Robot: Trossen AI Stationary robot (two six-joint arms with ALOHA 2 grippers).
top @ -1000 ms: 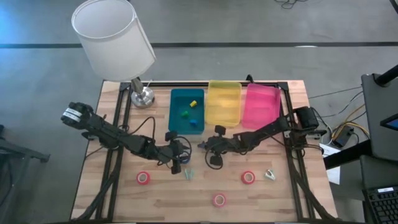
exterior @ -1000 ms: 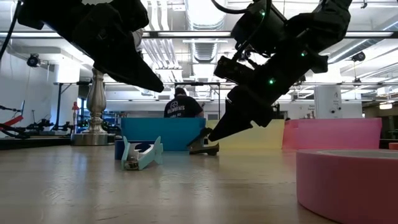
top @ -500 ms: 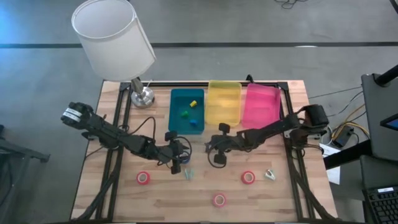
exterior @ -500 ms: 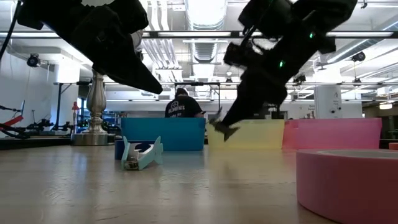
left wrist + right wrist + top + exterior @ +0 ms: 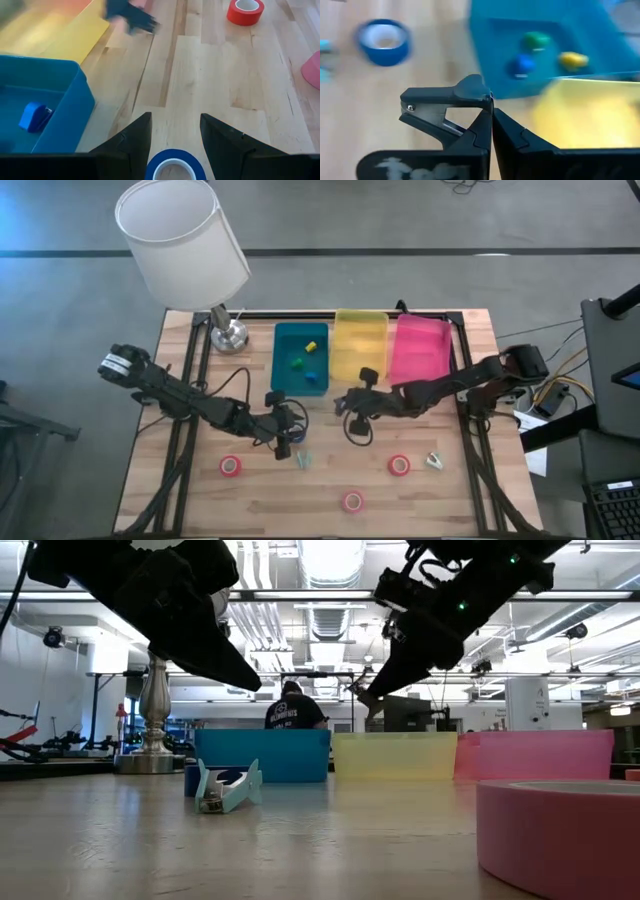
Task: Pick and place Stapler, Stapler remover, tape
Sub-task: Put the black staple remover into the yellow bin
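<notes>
Since a second ago the right gripper (image 5: 345, 402) has risen from the tabletop and drawn back toward the bins, carrying the small black claw-shaped staple remover (image 5: 451, 98) with it; in the low view it now hangs above the rim of the translucent yellow plastic bin (image 5: 395, 754) instead of near the wood. Its fingers are pressed together on the remover, which juts out ahead of them in the right wrist view.

The left gripper (image 5: 283, 442) has not moved. It hovers low over the wooden slatted table (image 5: 180, 490), fingers spread, with the blue-purple ring of tape (image 5: 173, 166) lying on the wood between the two fingertips and touched by neither.

Four tape rolls show in all: the blue one plus three red-pink rings (image 5: 231, 467) (image 5: 352, 501) (image 5: 399, 465) lying flat and well apart across the near half of the table. One pale teal staple remover lies just beside the left gripper, its jaw gaping open in the low view. A small pale object (image 5: 434, 461) sits near the right-hand red roll; what it is cannot be told.

Three bins stand side by side at the far edge: one teal (image 5: 283, 370), one yellow, one pink (image 5: 420, 348). The teal bin holds three tiny staplers, yellow, green and blue. One silver-based lamp with a white drum shade (image 5: 180, 240) stands at the far left corner. A person in a dark shirt (image 5: 293, 710) sits beyond the table.
</notes>
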